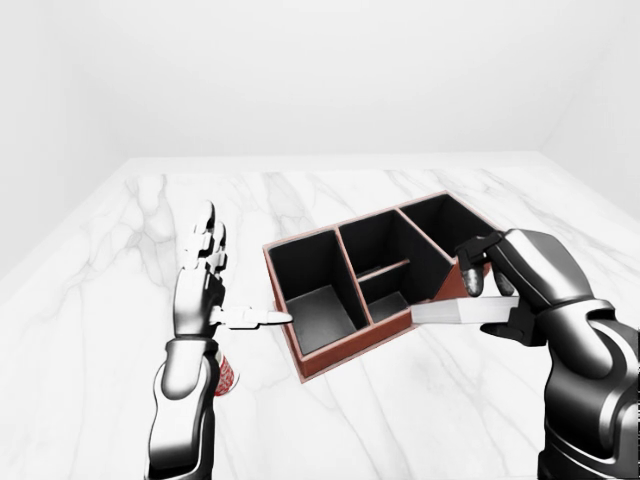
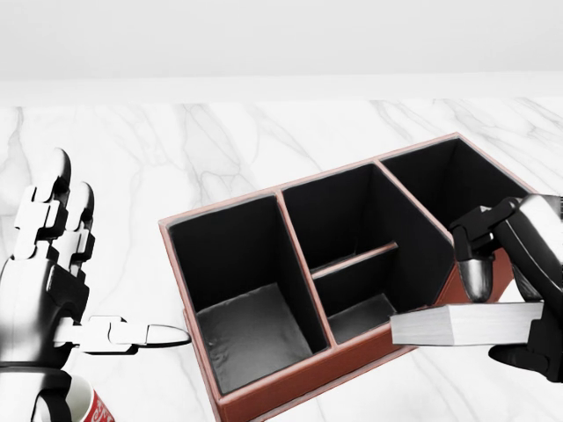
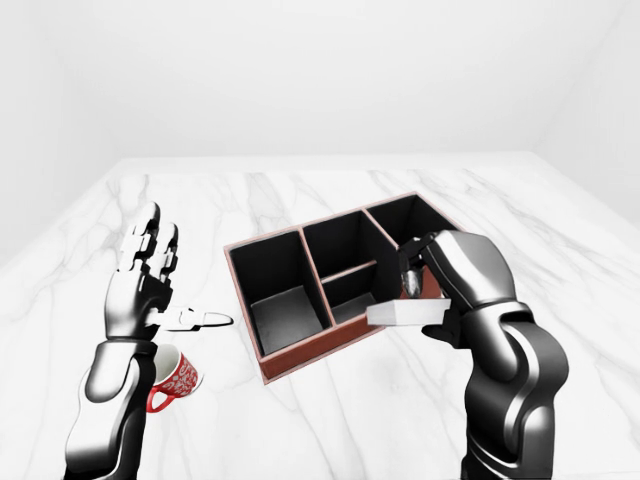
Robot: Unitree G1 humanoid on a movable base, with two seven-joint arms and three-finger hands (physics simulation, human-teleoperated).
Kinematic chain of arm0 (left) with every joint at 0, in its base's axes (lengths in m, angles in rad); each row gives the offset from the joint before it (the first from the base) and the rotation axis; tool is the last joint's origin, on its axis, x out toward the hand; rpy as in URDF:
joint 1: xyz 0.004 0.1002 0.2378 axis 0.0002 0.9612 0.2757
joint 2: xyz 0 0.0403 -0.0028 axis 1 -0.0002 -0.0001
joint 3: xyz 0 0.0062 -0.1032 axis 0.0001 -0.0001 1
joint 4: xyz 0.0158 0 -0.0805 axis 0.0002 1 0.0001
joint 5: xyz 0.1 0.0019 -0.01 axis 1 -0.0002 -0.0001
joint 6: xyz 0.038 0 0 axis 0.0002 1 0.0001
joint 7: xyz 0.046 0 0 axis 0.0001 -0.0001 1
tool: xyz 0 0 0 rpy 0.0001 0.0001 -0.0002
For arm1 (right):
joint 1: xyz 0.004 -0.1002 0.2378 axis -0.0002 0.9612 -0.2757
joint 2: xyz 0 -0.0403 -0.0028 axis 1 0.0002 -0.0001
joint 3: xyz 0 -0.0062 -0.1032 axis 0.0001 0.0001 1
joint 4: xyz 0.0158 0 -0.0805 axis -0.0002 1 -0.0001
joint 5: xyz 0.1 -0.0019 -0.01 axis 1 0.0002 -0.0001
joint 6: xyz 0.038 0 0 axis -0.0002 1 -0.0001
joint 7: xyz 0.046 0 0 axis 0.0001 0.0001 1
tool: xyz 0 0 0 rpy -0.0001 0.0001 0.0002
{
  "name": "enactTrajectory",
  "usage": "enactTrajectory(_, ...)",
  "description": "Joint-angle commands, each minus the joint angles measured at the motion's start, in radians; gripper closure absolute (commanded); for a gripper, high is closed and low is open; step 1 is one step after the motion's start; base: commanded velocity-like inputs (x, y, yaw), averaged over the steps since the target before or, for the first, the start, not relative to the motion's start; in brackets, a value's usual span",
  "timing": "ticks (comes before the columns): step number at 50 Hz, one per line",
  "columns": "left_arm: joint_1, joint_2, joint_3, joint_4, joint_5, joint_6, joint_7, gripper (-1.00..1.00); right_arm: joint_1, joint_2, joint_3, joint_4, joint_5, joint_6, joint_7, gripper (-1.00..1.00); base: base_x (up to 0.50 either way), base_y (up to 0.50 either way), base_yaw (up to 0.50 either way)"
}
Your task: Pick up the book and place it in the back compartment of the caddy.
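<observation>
The caddy (image 2: 299, 381) is red-brown outside and black inside, lying slantwise on the white marble table (image 2: 132, 158). It has a large compartment (image 2: 237, 281) at the left, a middle one split by a low divider, and one (image 2: 457, 189) at the upper right. The book (image 2: 444, 325), a pale grey slab, is held level just over the caddy's lower right wall. My right hand (image 2: 503, 322) is shut on it, fingers on top and thumb beneath. At the left of the head view my left hand (image 2: 110, 259) stands open, apart from the caddy and holding nothing.
A red and white mug (image 3: 178, 378) stands on the table beside my left forearm, at the lower left of the caddy. The marble top runs on to a pale wall at the top of the view.
</observation>
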Motion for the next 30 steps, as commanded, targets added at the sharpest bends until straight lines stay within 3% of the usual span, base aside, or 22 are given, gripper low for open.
enactTrajectory(1,-0.001,0.001,0.001,0.001,0.000,0.000,0.000,-1.00,-0.065,-0.001,0.048,0.012,-0.040,0.000,0.000,1.00,0.00,0.00,0.00)
enactTrajectory(30,-0.004,0.001,0.003,-0.007,-0.003,0.000,0.000,-1.00,-0.228,0.033,0.182,0.092,-0.124,0.000,0.000,1.00,0.00,0.00,0.00)
